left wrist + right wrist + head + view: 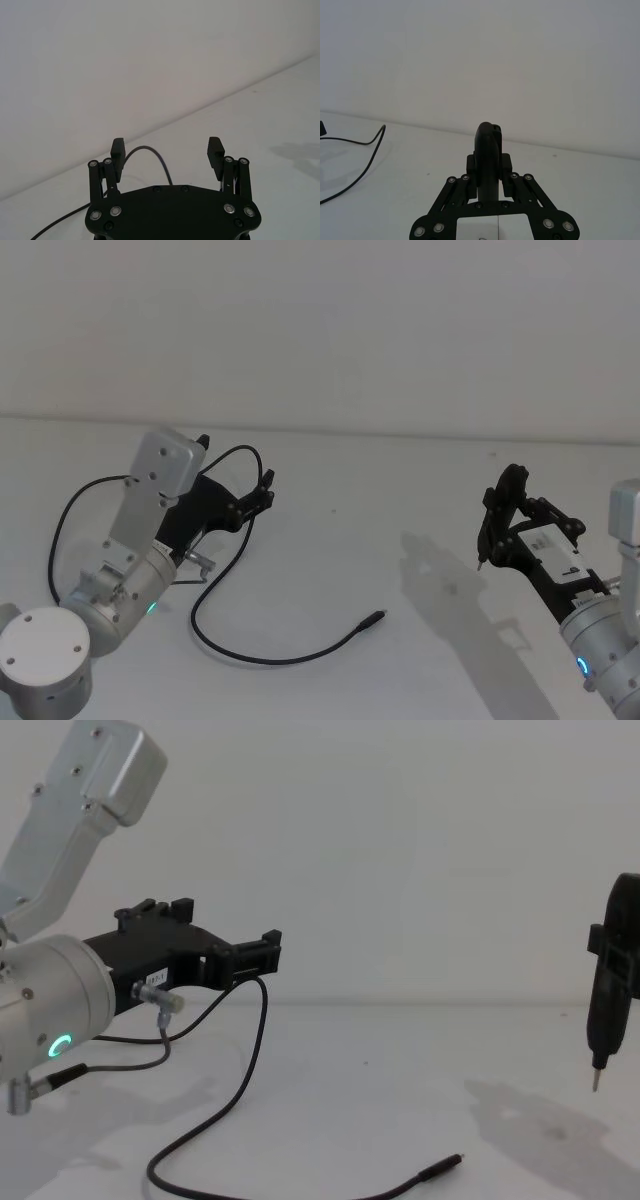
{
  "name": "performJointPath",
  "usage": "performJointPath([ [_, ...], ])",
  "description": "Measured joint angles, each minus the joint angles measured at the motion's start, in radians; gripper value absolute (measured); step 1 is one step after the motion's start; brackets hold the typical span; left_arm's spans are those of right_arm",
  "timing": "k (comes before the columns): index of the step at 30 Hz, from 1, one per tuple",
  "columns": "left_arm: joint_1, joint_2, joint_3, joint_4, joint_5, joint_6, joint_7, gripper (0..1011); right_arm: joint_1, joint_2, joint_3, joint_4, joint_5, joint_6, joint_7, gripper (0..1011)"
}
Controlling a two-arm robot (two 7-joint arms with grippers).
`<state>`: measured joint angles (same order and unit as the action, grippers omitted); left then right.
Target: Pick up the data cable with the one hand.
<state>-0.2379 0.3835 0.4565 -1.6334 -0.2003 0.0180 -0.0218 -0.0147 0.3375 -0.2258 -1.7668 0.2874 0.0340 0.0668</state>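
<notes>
Where the left hand (167, 150) reaches forward above the white bench (420, 490), on the robot's left, its two black fingers (216, 150) stand wide apart and grip nothing. The hand is black and angular. It is carried on a silver cylindrical wrist (50, 1010) with a green glowing ring (62, 1045).

The data cable (265, 1015), a long thin black cord, rises from the bench in a tall arc whose top lies at the fingertips. In the left wrist view the arc shows in the gap between the fingers, nearer one of them; whether it touches that finger cannot be told. From the arc the cord drops to the bench and bends in a loop in front of the left arm. It then runs toward the middle of the bench, where its slim black plug (375, 618) lies flat, well apart from both hands.

A silver cylindrical connector (160, 1000) sticks out beneath the left hand, just beside the cord.

The right hand (487, 137), holding a narrow dark tool with a pale pointed tip (596, 1082), hangs above the bench on the robot's right, well apart from the cable. Its fingers are closed on the tool. Its shadow (430, 560) falls on the bench between it and the plug.
</notes>
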Motion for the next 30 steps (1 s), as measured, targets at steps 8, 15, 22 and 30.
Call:
performJointPath([
  [8,-0.002,0.019,0.01,-0.024,-0.009,0.013,-0.054,1001,0.0,0.0,0.0,0.0,0.0,0.0,0.0,268],
  [15,-0.006,0.062,0.019,-0.062,-0.028,0.032,-0.139,1001,0.0,0.0,0.0,0.0,0.0,0.0,0.0,268],
  [22,-0.013,0.118,0.025,-0.1,-0.045,0.056,-0.233,1001,0.0,0.0,0.0,0.0,0.0,0.0,0.0,268],
  [30,-0.028,0.198,0.03,-0.146,-0.06,0.083,-0.356,1001,0.0,0.0,0.0,0.0,0.0,0.0,0.0,268],
])
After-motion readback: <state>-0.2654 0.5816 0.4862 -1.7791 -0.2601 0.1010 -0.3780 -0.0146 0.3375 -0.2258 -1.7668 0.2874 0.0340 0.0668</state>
